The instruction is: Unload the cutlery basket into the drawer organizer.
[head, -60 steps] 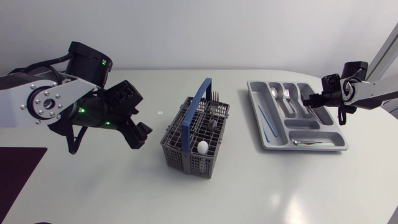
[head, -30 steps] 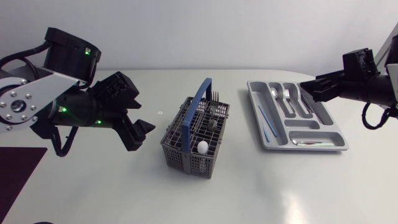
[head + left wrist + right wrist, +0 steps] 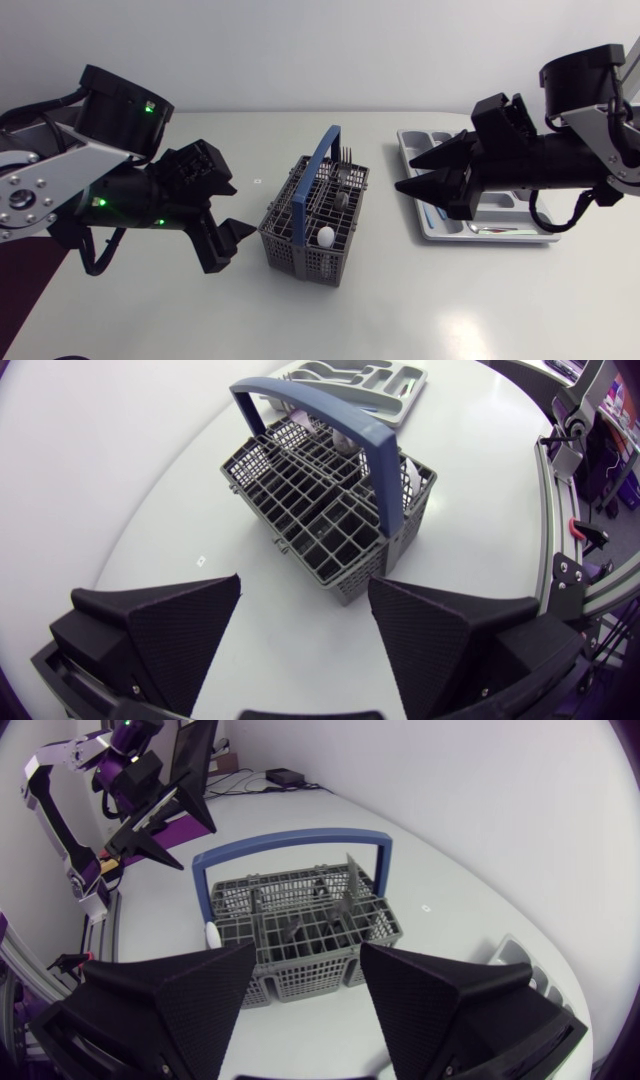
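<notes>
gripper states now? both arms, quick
Left gripper: open, empty, pointed at the cutlery basket.
Right gripper: open, empty, also pointed at the basket.

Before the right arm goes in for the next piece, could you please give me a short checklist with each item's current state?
1. Right gripper open and empty: ok.
2. Left gripper open and empty, clear of the basket: ok.
3. Basket upright, between the two grippers: ok.
4. Cutlery in the basket to pick: ok, several pieces stand in it.
5. Path past the handle: cannot tell; it stands upright across the basket's middle.
6. Free slot in the organizer: cannot tell; the right arm covers most of it.
</notes>
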